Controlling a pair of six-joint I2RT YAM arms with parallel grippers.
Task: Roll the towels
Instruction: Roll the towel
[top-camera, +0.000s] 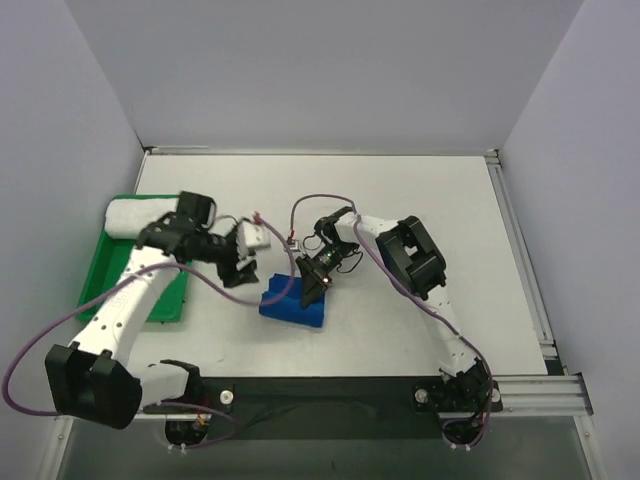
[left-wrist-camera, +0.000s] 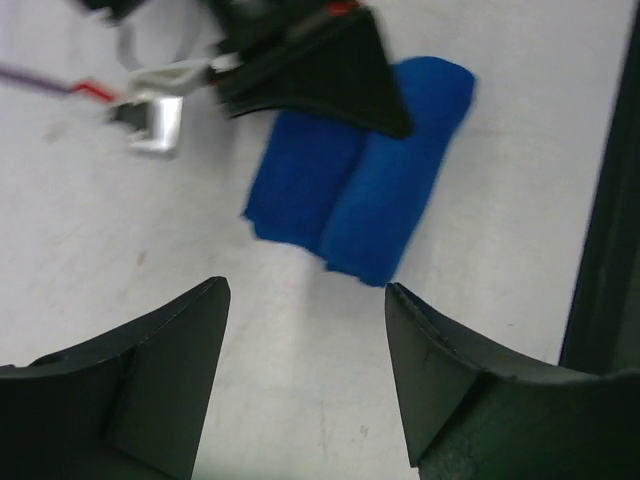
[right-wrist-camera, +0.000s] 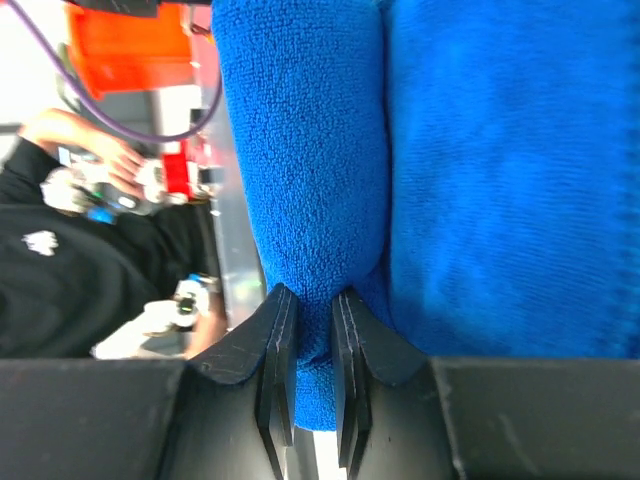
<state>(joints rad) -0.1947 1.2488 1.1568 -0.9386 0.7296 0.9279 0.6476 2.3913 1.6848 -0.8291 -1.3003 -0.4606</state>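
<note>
The blue towel (top-camera: 292, 305) lies partly rolled on the white table near the front, seen as two thick folds in the left wrist view (left-wrist-camera: 365, 190) and filling the right wrist view (right-wrist-camera: 450, 180). My right gripper (top-camera: 312, 284) is shut on the blue towel, pinching a fold of it between its fingers (right-wrist-camera: 313, 318). Left of the towel my left gripper (top-camera: 240, 270) hovers open over bare table (left-wrist-camera: 305, 300), apart from the cloth. The white towel (top-camera: 140, 215) lies rolled at the back of the green tray (top-camera: 110, 270).
A dark rail (top-camera: 400, 385) runs along the table's front edge just beyond the blue towel. Purple cables (top-camera: 320, 200) loop above both arms. Grey walls close in the table on three sides.
</note>
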